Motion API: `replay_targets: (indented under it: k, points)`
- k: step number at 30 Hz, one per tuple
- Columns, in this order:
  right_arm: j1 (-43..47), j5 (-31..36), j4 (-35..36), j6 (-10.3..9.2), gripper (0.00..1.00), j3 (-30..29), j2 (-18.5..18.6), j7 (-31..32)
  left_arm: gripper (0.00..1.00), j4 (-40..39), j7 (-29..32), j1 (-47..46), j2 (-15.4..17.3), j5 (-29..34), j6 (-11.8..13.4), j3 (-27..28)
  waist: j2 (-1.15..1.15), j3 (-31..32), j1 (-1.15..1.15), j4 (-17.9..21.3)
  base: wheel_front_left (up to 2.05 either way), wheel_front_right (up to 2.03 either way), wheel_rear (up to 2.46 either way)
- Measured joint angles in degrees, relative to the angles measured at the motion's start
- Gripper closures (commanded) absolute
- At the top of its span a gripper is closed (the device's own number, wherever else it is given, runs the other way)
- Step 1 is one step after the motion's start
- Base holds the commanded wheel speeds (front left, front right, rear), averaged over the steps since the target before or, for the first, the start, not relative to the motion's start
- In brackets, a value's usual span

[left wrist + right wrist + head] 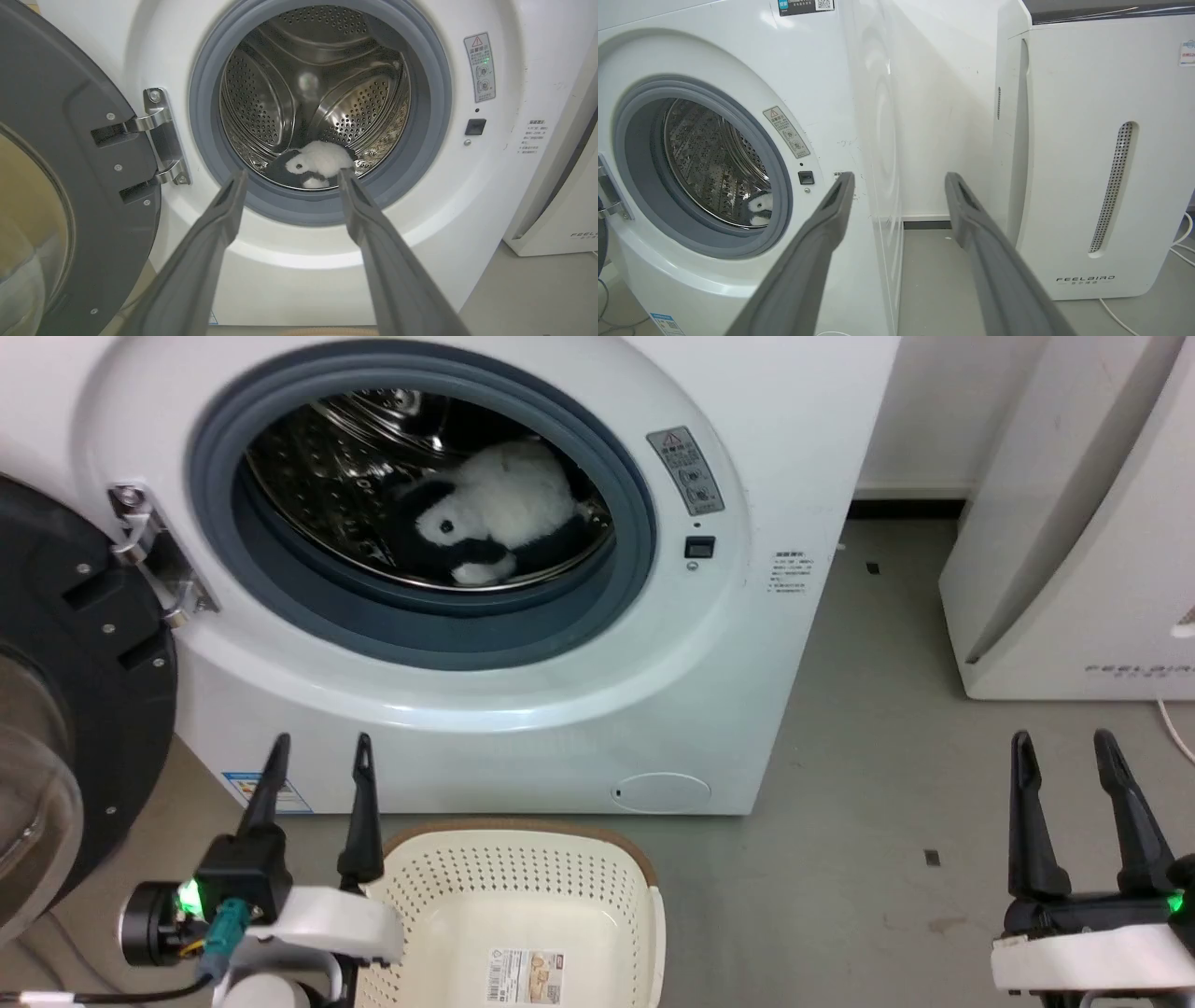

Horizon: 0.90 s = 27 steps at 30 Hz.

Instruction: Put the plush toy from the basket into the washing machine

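The black-and-white plush toy (495, 513) lies inside the steel drum of the white washing machine (523, 709), at its bottom right; it also shows in the left wrist view as the plush toy (317, 162) and in the right wrist view as the plush toy (759, 207). The cream basket (523, 905) stands on the floor before the washer, holding just its paper label. My left gripper (319, 754) is open beside the basket's left rim, fingers pointing at the porthole. My right gripper (1066, 751) is open at the lower right, holding nothing.
The washer's dark round door (65, 709) hangs swung open at the left on its hinge (161, 135). A white FEELBIRD appliance (1074, 523) stands to the right, with a cable (1181, 242) on the grey floor (878, 784) beside it.
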<state>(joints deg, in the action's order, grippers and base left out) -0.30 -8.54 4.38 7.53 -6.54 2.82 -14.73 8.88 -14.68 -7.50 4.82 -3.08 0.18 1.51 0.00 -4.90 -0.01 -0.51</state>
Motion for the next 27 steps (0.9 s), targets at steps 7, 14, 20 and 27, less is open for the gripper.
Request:
replay_targets:
  k: [7, 14, 20, 27]
  points:
    - [2.35, 0.01, -0.98, 0.00, 0.00, -0.16, 0.00, 0.00, 0.00, 0.30, 0.00, 3.69, -0.64, 0.77, -0.45, -1.11, 0.00, 2.55, 0.00, -1.72, 0.00, 0.00, 0.00]
    - [3.71, 0.16, -2.05, 0.00, 1.00, -0.22, 0.00, 0.02, 1.00, 0.96, 0.03, 4.35, -0.87, 1.49, -0.83, -2.08, 0.00, 3.63, 0.00, -3.27, 0.00, 0.00, 0.00]
    - [3.67, 0.16, -2.05, 0.00, 1.00, -0.18, 0.00, 0.32, 1.00, 0.85, 0.37, 4.35, -0.82, 1.46, -0.85, -2.13, 0.00, 3.69, 0.01, -3.18, 0.00, 0.00, 0.00]
    - [3.67, 0.47, -2.09, 0.00, 1.00, 0.16, 0.00, 1.04, 1.00, 0.51, 1.11, 4.35, -0.82, 1.47, -0.85, -2.12, 0.00, 3.76, 0.01, -2.95, 0.00, 0.00, 0.00]
